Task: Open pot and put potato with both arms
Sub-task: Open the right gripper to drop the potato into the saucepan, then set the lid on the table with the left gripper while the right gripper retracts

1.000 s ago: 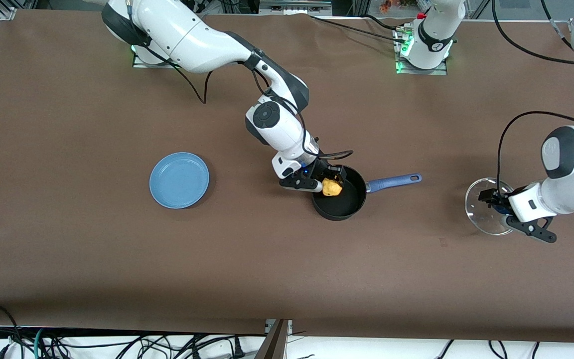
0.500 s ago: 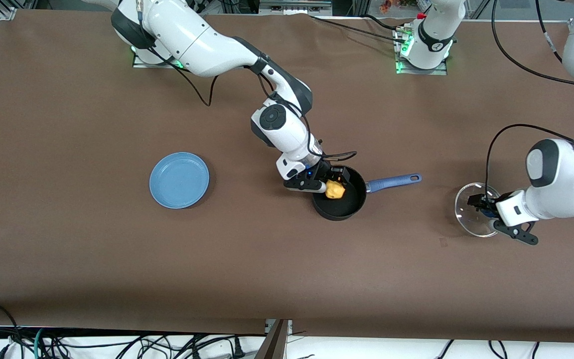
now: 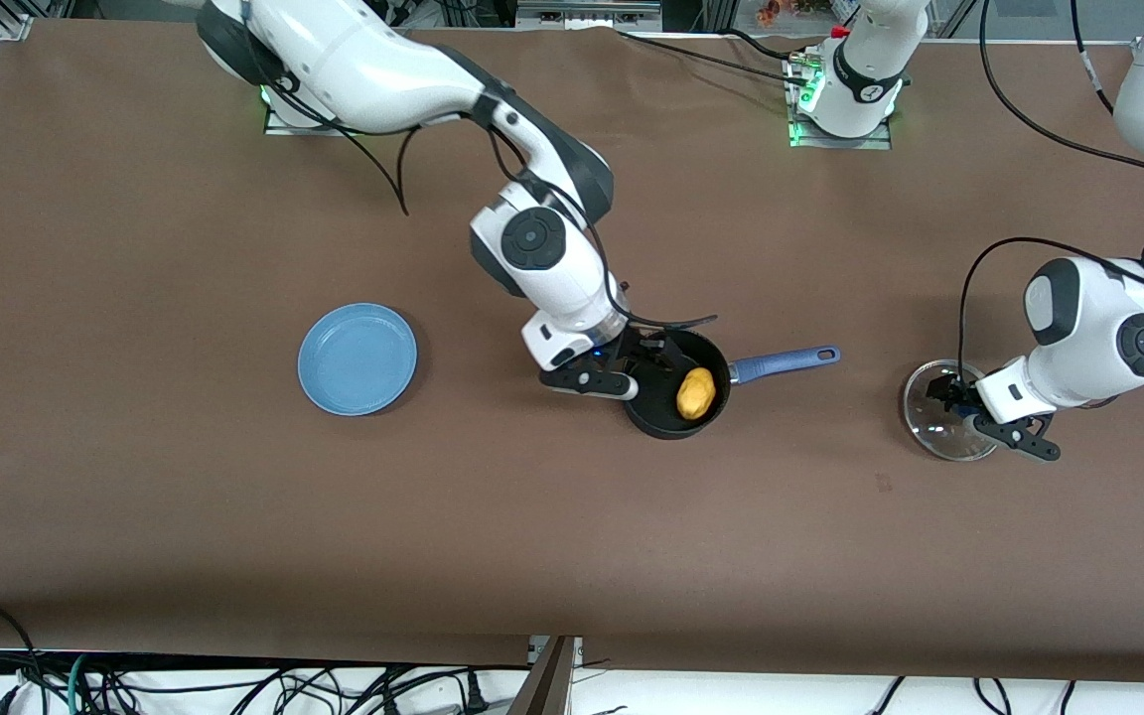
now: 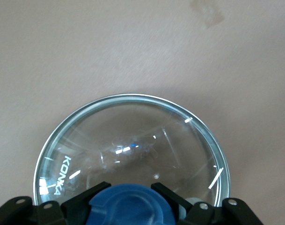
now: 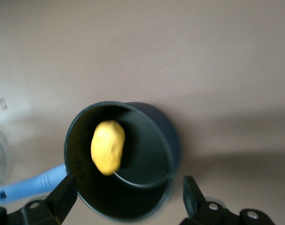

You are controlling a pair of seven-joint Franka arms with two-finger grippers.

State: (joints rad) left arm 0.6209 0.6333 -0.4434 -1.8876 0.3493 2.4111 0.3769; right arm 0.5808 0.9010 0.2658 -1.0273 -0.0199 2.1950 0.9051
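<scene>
With the pot [image 3: 676,399] uncovered mid-table, the potato [image 3: 696,392] lies inside; the right gripper [image 3: 637,369], jaws wide, should lift straight clear (avoiding the rim), while the left gripper [image 3: 964,405] clamps the lid [image 3: 932,427] knob.

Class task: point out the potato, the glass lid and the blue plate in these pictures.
potato [image 3: 696,393], front view, middle of its yellow body.
lid [image 4: 133,136], left wrist view, clear glass dome.
plate [image 3: 357,358], front view, flat centre.

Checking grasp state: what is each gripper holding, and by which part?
The left gripper holds the glass lid by its blue knob. The right gripper is open over the pot, holding nothing; the potato lies inside.
</scene>
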